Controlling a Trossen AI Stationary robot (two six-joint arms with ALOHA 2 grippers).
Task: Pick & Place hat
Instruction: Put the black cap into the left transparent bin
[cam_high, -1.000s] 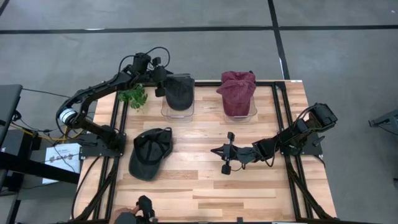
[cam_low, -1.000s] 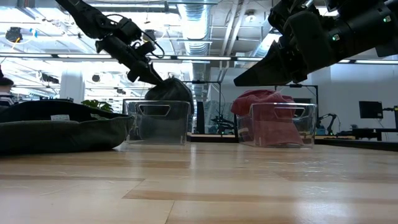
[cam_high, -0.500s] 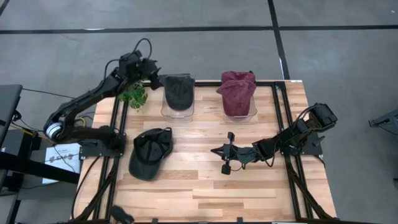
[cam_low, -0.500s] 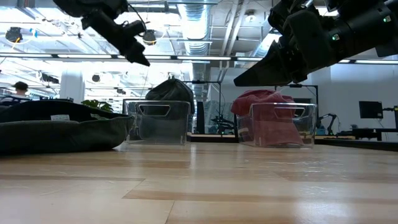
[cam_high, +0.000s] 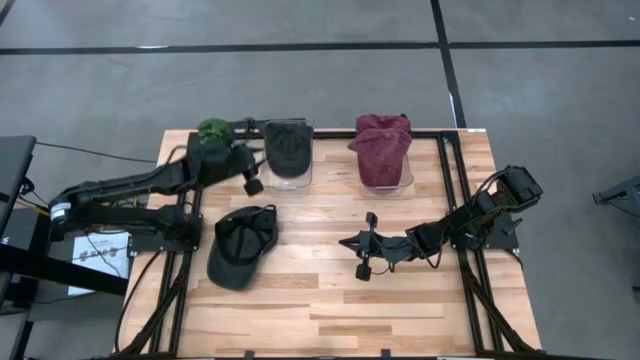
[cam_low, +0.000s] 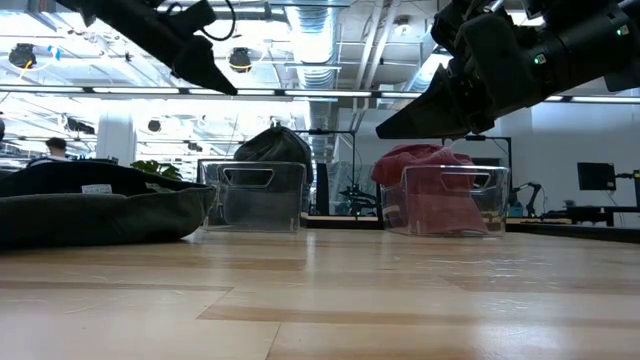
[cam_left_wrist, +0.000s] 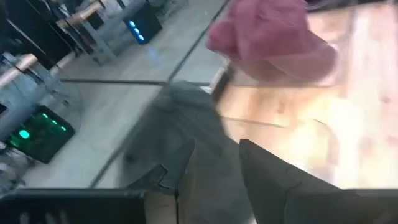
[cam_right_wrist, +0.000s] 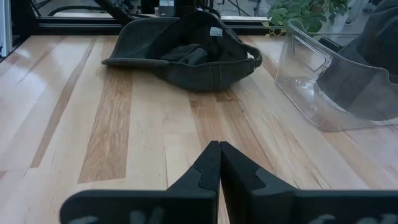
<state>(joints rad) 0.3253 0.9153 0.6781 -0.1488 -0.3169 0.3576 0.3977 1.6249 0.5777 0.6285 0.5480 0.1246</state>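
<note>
- Since a second ago we see the left gripper (cam_high: 252, 184) leave the dark hat in the bin (cam_high: 288, 148) and swing back over the table toward its own side; the hat stays where it was put
- we judge one placement done: that dark hat sits in the left clear bin (cam_high: 285, 180), and a red hat (cam_high: 381, 146) sits in the right clear bin (cam_high: 385, 186)
- what is left, as far as we can tell, is the dark cap on the table (cam_high: 240, 245), lying upside down on the wooden table (cam_high: 400, 300), near the left arm's base and untouched
- the left arm is held up high over the table, its gripper just beside the left bin and empty; its fingers are blurred, so we cannot tell how wide they stand
- the right gripper (cam_high: 364, 246) rests mid-table, well apart from both bins, pointing toward the cap; its fingers are pressed together on nothing
</note>
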